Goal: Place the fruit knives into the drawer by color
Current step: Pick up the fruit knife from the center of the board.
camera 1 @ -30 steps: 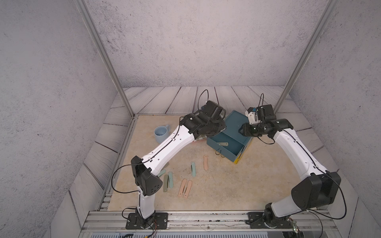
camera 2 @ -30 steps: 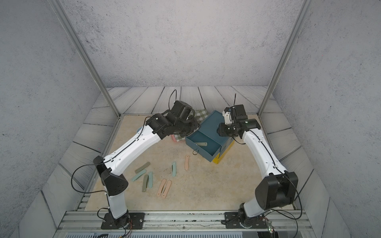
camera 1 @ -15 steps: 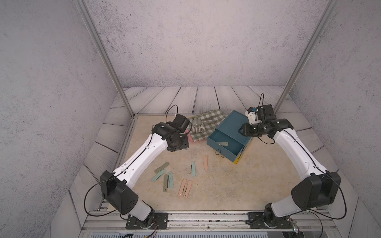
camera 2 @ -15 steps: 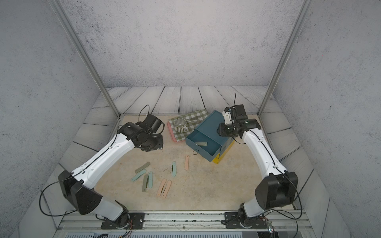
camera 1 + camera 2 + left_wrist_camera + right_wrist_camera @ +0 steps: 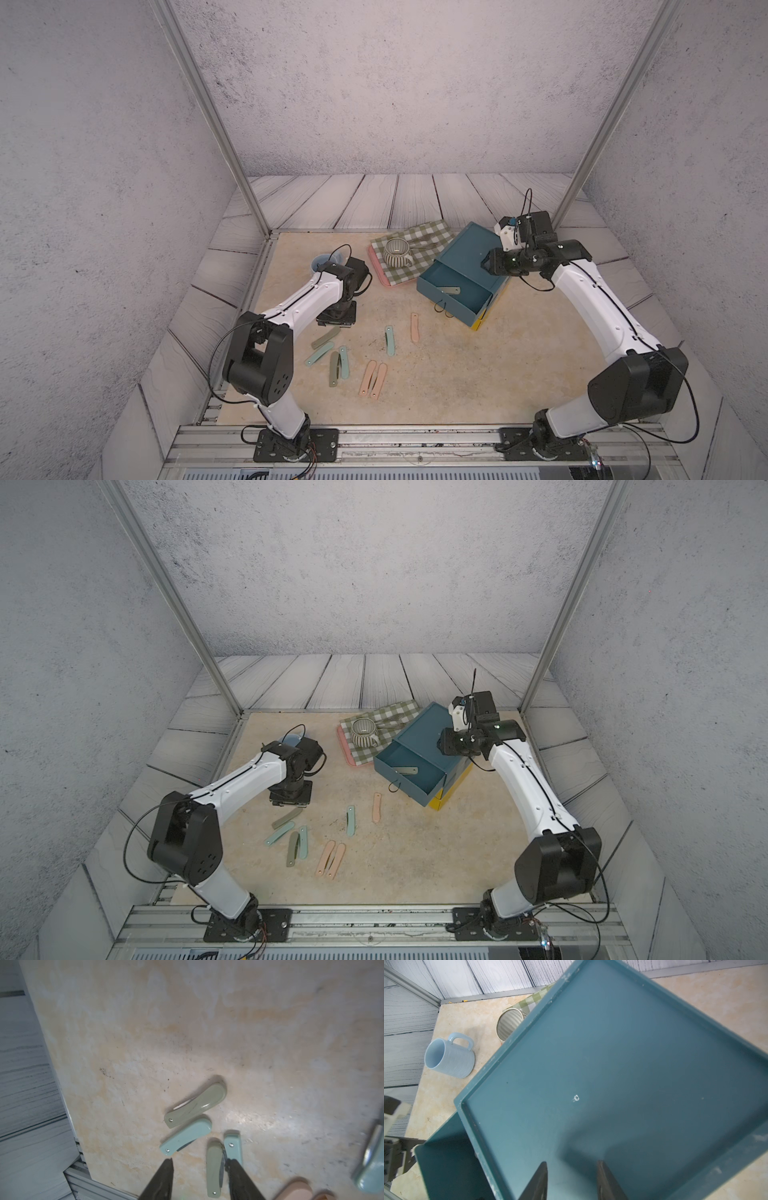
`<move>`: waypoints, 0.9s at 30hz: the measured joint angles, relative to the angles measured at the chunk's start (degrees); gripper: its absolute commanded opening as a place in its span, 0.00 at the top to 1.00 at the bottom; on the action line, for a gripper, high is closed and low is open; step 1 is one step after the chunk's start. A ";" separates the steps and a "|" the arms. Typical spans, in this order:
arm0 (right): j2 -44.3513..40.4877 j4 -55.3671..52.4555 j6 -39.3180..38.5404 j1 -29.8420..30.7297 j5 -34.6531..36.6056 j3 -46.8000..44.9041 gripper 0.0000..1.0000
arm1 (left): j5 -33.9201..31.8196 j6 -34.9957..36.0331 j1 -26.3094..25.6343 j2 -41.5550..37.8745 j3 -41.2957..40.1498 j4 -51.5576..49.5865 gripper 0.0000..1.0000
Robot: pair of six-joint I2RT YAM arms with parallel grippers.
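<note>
1. The left gripper [image 5: 201,1161] hangs low over the knife cluster near the left edge of the worktop [image 5: 478,374]. Its jaws are parted, with nothing gripped.
2. The right gripper [image 5: 571,1163] is over the teal top of the three-drawer chest [image 5: 467,245]. Its jaws are parted and hold nothing. The tips do not touch the top.
3. The chest stands skewed toward the worktop's far right corner, with its upper drawer [image 5: 465,286] pulled out. One olive-grey knife [image 5: 450,289] lies inside, its long axis diagonal to the drawer's front wall.
4. Just beyond the left fingertips, a second olive-grey knife [image 5: 195,1103] lies diagonally, with a mint knife [image 5: 186,1139] close alongside and nearly parallel.
5. In the wrist view, a third olive-grey knife [image 5: 214,1169] lies against another mint knife [image 5: 233,1147], crowding the space between the fingers. Both run roughly from the near edge toward the far edge.
6. Toward mid-worktop, a lone mint knife [image 5: 389,340] and a lone peach knife [image 5: 414,327] lie apart from each other, both running near-to-far.
7. A peach pair [image 5: 373,379] lies side by side closer to the near edge, slightly tilted.
8. A striped mug [image 5: 397,252] sits on a checked cloth [image 5: 428,237] over a pink tray [image 5: 380,274], just beside the chest.
9. A light-blue mug [image 5: 449,1055] stands by the far left, partly hidden in both top views behind the left arm's wrist.
</note>
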 measured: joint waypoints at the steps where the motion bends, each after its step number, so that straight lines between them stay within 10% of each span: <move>1: -0.07 0.02 -0.02 0.00 0.00 -0.04 0.59 | 0.15 0.26 1.01 0.70 -0.63 0.79 0.53; 27: -0.28 1.44 0.00 0.00 0.00 -0.92 0.59 | 9.18 4.04 6.38 5.01 -7.58 11.52 0.53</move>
